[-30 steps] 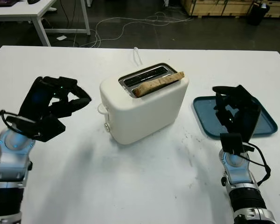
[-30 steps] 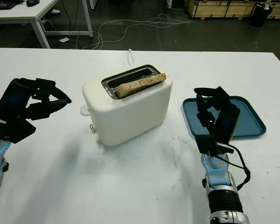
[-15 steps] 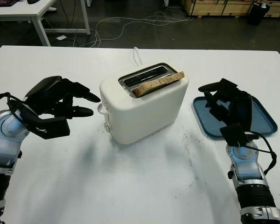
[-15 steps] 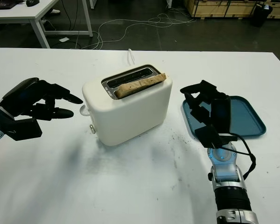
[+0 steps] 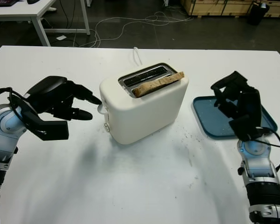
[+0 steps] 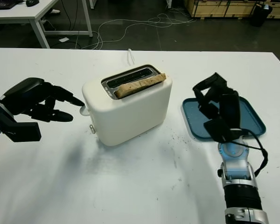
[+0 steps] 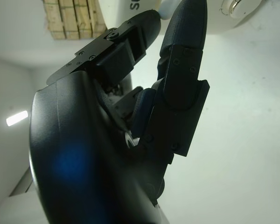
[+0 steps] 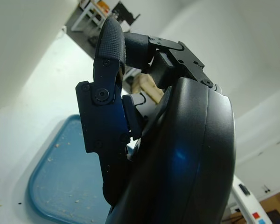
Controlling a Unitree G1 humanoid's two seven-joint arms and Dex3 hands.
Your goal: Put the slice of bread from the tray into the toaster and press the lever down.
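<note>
Glossy black left robot hand (image 5: 56, 100), black right robot hand (image 5: 238, 105), silver wrists, black cables, visible screws

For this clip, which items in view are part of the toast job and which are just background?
Job:
bread, in the toaster slot
toaster
lever
tray
left hand, open, by the lever
right hand, over the tray

Background:
white cord behind the toaster
floor cables
desk
wooden crates
</note>
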